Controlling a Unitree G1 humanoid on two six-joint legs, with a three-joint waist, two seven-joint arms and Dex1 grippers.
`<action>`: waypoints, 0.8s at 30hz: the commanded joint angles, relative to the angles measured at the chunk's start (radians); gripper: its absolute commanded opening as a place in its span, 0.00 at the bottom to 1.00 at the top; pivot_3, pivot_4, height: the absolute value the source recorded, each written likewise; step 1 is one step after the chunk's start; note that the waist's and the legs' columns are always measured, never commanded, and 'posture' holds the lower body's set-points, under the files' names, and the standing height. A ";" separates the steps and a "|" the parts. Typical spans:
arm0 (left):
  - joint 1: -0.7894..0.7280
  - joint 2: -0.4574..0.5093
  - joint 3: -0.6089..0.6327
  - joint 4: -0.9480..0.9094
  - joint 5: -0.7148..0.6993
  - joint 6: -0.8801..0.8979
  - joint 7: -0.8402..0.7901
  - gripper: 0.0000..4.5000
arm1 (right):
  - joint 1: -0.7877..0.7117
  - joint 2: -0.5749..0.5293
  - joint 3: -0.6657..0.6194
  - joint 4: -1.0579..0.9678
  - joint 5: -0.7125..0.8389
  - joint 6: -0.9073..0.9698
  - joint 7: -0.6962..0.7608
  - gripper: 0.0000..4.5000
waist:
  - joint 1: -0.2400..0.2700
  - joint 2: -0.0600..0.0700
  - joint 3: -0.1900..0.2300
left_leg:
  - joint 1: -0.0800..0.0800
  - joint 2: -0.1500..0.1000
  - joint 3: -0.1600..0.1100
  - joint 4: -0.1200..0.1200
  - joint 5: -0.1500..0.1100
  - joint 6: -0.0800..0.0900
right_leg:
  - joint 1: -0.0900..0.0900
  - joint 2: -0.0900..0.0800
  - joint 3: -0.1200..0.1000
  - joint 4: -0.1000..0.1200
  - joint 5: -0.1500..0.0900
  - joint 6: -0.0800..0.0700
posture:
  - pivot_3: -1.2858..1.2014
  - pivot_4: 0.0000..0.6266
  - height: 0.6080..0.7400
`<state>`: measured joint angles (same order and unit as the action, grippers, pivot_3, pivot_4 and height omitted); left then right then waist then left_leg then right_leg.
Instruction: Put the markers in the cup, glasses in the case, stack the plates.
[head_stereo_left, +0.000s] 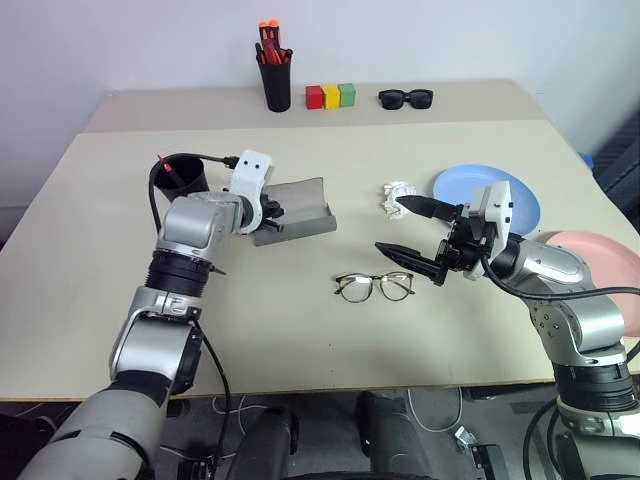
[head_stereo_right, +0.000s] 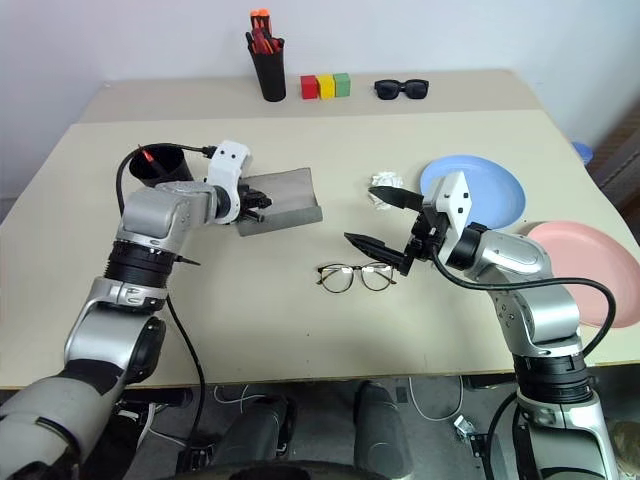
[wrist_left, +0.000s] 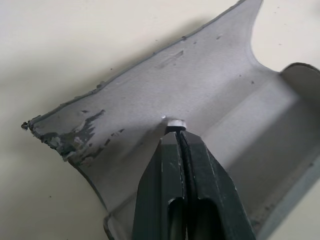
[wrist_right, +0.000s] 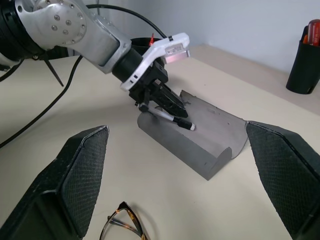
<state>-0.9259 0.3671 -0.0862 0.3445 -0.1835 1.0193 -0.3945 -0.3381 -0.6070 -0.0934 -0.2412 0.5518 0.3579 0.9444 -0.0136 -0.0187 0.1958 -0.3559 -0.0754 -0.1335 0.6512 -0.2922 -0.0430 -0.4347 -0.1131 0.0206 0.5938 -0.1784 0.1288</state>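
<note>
- left claw (wrist_right: 170, 104) closed on the white marker (wrist_right: 175, 120) with the black cap, pinched near its back end, cap end pointing out over the open grey case (head_stereo_left: 300, 215); can't tell if the marker is lifted clear or touching the case lining
- looks like the marker is being taken out of the case so the case is free for the glasses
- black cup (head_stereo_left: 180, 175) just behind the left arm, red marker (head_stereo_right: 150, 157) already standing in it; short carry for the white one
- right claw (head_stereo_left: 392, 225) wide open, empty, held level above the tabletop (head_stereo_left: 300, 350), pointing toward the case, waiting near its next job
- glasses (head_stereo_left: 375, 286) flat on the tabletop, arms folded, just in front of and below the right claw, apart from the case
- crumpled paper (head_stereo_left: 398, 192) beside the upper right finger, not part of the task
- blue plate (head_stereo_left: 520, 195) and pink plate (head_stereo_left: 600, 250) side by side behind the right arm, not stacked yet
- far edge: pen holder (head_stereo_left: 275, 85), coloured blocks (head_stereo_left: 330, 96), sunglasses (head_stereo_left: 405, 98), leave alone
- judgement: markers step almost done, glasses and plates to go
</note>
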 joint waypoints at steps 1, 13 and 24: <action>-0.018 0.024 -0.021 -0.024 0.023 0.008 -0.018 0.53 | -0.009 0.001 -0.011 -0.009 0.001 -0.025 0.005 1.00 | 0.001 0.000 0.000 | 0.000 0.000 0.000 0.000 0.000 0.000 | 0.000 0.000 0.000 0.000 0.000 0.000 | 0.52 0.24 1.00; -0.097 -0.005 -0.082 0.232 0.068 -0.105 -0.131 0.98 | -0.008 0.001 -0.014 -0.014 0.000 -0.030 0.000 1.00 | 0.003 0.000 0.000 | 0.000 0.000 0.000 0.000 0.000 0.000 | 0.000 0.000 0.000 0.000 0.000 0.000 | 0.52 0.24 1.00; -0.146 -0.016 -0.102 0.337 0.122 -0.171 -0.192 0.35 | 0.005 -0.006 -0.016 -0.024 -0.008 -0.037 -0.006 1.00 | -0.001 0.000 0.000 | 0.000 0.000 0.000 0.001 0.000 0.000 | 0.000 0.000 0.000 0.000 0.000 0.000 | 0.52 0.24 1.00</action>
<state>-1.0525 0.3491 -0.1848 0.6861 -0.0742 0.8573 -0.5824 -0.3274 -0.6075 -0.0930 -0.2322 0.5395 0.3405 0.9394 -0.0147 -0.0187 0.1958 -0.3559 -0.0758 -0.1335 0.6517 -0.2922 -0.0429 -0.4343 -0.1131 0.0206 0.5938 -0.1785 0.1291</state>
